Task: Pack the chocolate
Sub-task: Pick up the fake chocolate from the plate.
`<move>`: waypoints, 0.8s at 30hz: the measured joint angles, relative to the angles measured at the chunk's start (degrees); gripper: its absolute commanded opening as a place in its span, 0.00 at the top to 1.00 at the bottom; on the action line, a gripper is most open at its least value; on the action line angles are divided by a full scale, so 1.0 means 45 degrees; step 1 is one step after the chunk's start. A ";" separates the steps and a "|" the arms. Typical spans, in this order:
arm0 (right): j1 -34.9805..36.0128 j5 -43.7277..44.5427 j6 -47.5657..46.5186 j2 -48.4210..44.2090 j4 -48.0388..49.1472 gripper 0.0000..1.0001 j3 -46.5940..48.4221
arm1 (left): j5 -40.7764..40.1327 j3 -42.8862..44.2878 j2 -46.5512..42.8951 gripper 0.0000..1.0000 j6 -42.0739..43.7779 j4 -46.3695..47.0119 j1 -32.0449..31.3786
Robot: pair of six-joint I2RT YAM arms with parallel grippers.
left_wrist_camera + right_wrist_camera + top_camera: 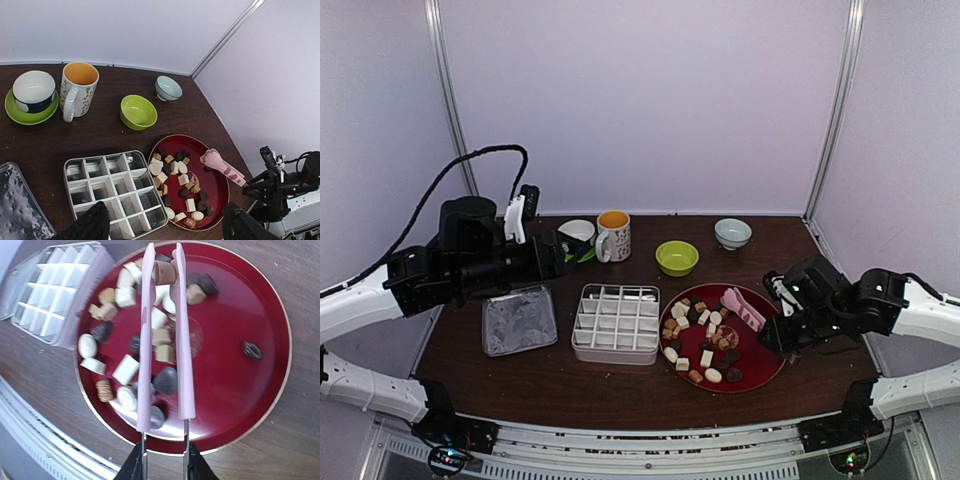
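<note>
Brown, tan, cream and white chocolate (705, 335) is heaped on a red plate (765, 352), with pink tongs (146, 340) stretched over it.
Most pieces crowd one side of the plate; a single dark piece lies apart from them. The plate sits on the worktop (520, 375) just beside a white divided tray (616, 322). The right gripper (162, 460) has its jaws clenched on the tongs' handle end. The left gripper (165, 227) hangs raised near the tray, jaws spread wide, grasping nothing.

Pincer (164, 463) clamping pink tongs (181, 340), chocolate (125, 369) scattered beneath, red plate (235, 315)
</note>
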 measured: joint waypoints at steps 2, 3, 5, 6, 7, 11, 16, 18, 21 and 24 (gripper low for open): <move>0.0005 -0.0311 -0.0228 0.0000 0.0389 0.77 0.0117 | 0.0155 -0.0117 -0.0005 0.20 -0.0015 0.0039 0.0238; 0.0015 -0.0461 -0.0355 0.0010 0.0602 0.76 0.0189 | 0.0350 -0.0325 -0.0015 0.20 -0.0034 0.0121 0.0495; 0.0029 -0.0724 -0.0559 0.0068 0.0967 0.77 0.0335 | 0.0695 -0.0787 -0.0034 0.20 -0.0136 0.0223 0.0981; 0.0039 -0.0865 -0.0646 0.0155 0.1112 0.77 0.0452 | 0.0899 -0.1054 -0.0053 0.20 -0.0189 0.0228 0.1243; 0.0049 -0.0957 -0.0738 0.0301 0.1326 0.77 0.0602 | 0.1098 -0.1379 -0.0083 0.20 -0.0248 0.0267 0.1540; 0.0102 -0.1268 -0.1039 0.1107 0.2069 0.77 0.1195 | 0.1763 -0.2089 -0.0282 0.20 -0.0204 0.0087 0.2652; 0.0170 -0.1681 -0.1399 0.2569 0.2827 0.77 0.1967 | 0.2574 -0.2234 -0.0510 0.20 0.0379 -0.0180 0.4333; 0.0204 -0.1802 -0.1545 0.3181 0.3036 0.77 0.2263 | 0.2744 -0.2239 -0.0510 0.20 0.0641 -0.0359 0.4741; 0.0248 -0.1933 -0.1637 0.4172 0.3327 0.77 0.2773 | 0.2997 -0.2239 -0.0379 0.20 0.1044 -0.0622 0.4833; 0.0257 -0.1953 -0.1651 0.5090 0.3517 0.77 0.3342 | 0.3240 -0.2215 0.0165 0.20 0.1447 -0.0787 0.4886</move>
